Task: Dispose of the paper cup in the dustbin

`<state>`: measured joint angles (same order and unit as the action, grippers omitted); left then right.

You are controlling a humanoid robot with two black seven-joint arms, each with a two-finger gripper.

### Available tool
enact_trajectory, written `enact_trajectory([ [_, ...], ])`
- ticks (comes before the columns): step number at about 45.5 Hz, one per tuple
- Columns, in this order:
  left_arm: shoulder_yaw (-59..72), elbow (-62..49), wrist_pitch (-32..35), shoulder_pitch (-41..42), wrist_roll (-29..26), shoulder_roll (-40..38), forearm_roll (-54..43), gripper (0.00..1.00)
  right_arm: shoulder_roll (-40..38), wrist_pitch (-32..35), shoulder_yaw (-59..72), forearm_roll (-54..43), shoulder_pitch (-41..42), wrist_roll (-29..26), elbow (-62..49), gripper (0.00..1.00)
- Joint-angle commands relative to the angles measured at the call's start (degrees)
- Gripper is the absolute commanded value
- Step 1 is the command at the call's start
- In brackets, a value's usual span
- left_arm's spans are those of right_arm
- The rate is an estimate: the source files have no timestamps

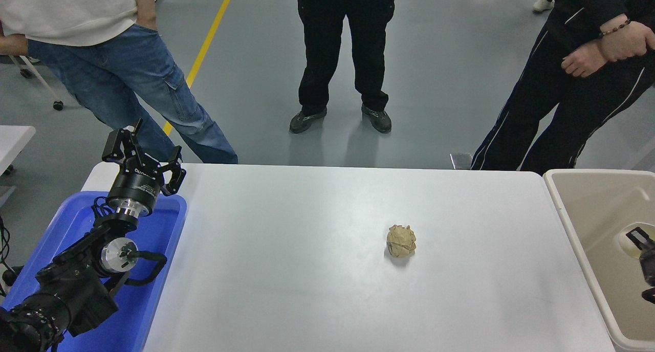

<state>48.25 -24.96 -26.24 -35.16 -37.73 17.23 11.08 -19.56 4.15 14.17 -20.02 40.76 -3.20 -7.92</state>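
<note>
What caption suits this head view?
Right gripper holds the paper cup over the dustbin.

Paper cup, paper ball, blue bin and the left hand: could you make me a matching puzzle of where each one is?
Things:
1. paper cup
2. paper ball
3. blue bin
4. left hand

Places:
A. on the table's left end
B. over the dustbin, at the right hand
C. raised above the blue bin's far end
D. alone on the white table

Pairs: 1-B, 2-D, 3-A, 4-C
</note>
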Motion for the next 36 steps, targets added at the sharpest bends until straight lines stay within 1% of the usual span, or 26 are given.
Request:
enact_trajectory([
  [1,0.0,0.0,0.0,0.0,0.0,0.0,0.0,1.00,0.1,-4.1,0.0,0.1,-0.2,0.0,0.0,0.40],
  [7,0.0,0.0,0.0,0.0,0.0,0.0,0.0,1.00,0.1,-6.3,0.0,0.0,-0.2,0.1,0.1,0.84],
  [9,0.0,0.0,0.0,0.0,0.0,0.0,0.0,1.00,0.1,-6.4,-0.2,0.1,-0.1,0.1,0.1,0.92],
  [14,0.0,0.0,0.0,0.0,0.0,0.0,0.0,1.00,0.1,-6.5,-0.4,0.1,0.0,0.2,0.2,0.96],
  [20,0.0,0.0,0.0,0.0,0.0,0.0,0.0,1.00,0.0,-6.4,-0.8,0.1,1.0,0.2,0.3,0.97],
  [26,0.0,0.0,0.0,0.0,0.0,0.0,0.0,1.00,-0.2,-5.6,-5.1,0.2,5.2,0.0,0.4,0.99],
  [36,0.0,0.0,0.0,0.0,0.0,0.0,0.0,1.00,-1.5,-5.8,-12.7,0.6,13.9,0.4,0.6,0.99],
])
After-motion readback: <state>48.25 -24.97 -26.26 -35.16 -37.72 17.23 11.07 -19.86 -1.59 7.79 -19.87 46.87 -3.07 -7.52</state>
